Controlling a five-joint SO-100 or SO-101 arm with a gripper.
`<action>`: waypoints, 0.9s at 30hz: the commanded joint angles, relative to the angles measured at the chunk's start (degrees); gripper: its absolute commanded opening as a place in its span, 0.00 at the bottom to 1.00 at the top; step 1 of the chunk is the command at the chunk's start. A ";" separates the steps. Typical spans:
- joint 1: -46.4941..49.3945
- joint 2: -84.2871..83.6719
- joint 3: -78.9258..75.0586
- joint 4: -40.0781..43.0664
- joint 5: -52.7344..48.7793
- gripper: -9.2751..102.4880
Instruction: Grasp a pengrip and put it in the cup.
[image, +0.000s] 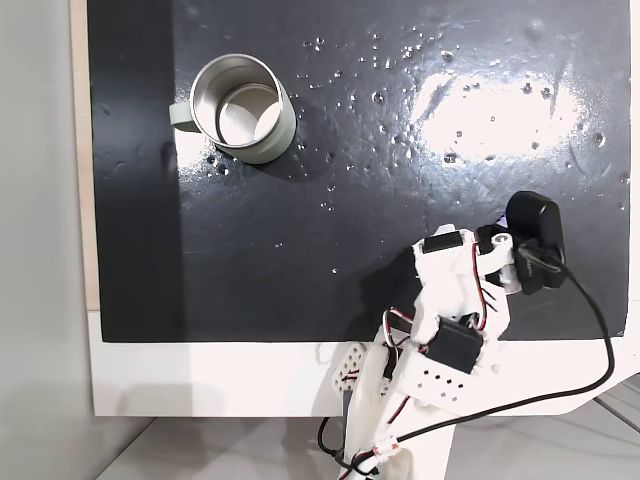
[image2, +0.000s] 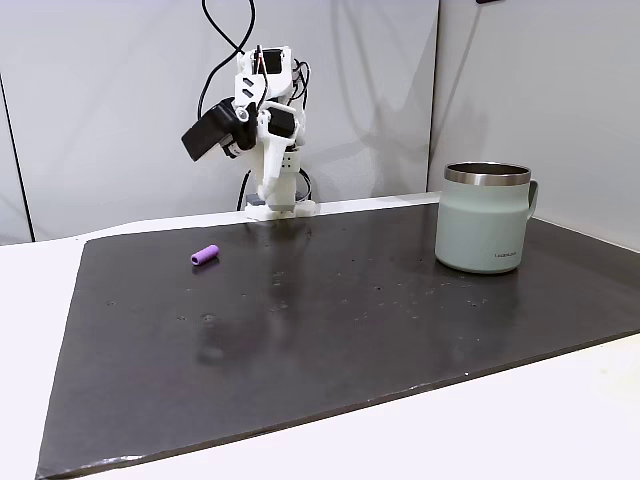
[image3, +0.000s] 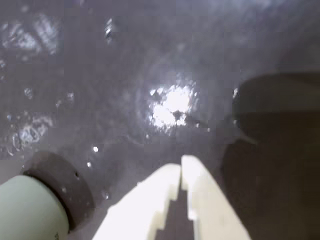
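A large black, glossy rectangular mat (image: 300, 200) speckled with small droplets covers most of a white table (image2: 30, 330), and a bright glare patch sits near the mat's upper right corner in the top-down fixed view. The white 5-joint arm (image: 450, 320) with black motors stands at the mat's lower edge there, folded up above the surface. The round pale grey-green mug with a shiny steel inside and a side handle (image: 243, 108) stands upright near the mat's upper left corner in that view, well apart from the arm. The gripper (image3: 180, 170) hangs over bare mat, its 2 white fingers pressed together on nothing. The tiny purple ribbed rubbery cylinder (image2: 205, 255) lies on its side near the mat's edge by the arm's base
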 joint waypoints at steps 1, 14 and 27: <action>4.22 -6.15 -5.80 -5.36 -4.22 0.08; 13.71 -38.58 -26.19 -10.46 -11.16 0.08; 17.14 -49.57 -33.57 -10.11 -23.91 0.28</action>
